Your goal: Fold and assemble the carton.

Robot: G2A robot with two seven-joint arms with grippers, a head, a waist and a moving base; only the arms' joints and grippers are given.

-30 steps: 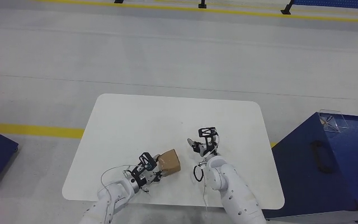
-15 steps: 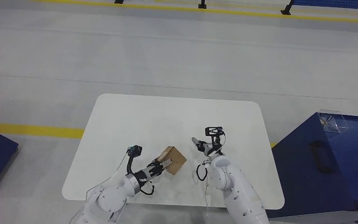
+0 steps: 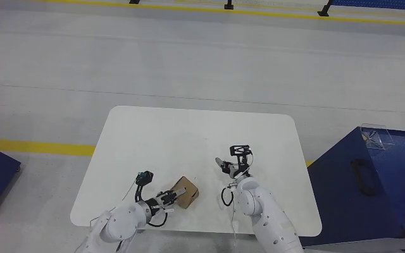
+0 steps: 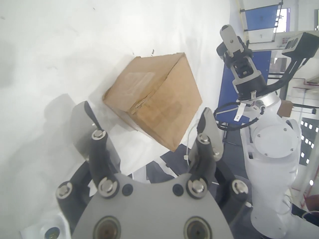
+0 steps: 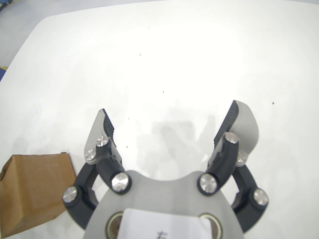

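Carton (image 3: 185,191) just ahead of left tool (image 4: 145,108), blocking it; gap between carton and right tool (image 5: 169,106) passable.

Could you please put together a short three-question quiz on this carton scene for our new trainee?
1. True or false: the right gripper is shut on the carton.
2. Where is the carton? A: on the white table, just ahead of the left gripper; B: inside a bin; C: stacked on a second carton.
3. Fill in: both grippers' jaws stand ____.
Key: 1 false; 2 A; 3 open.
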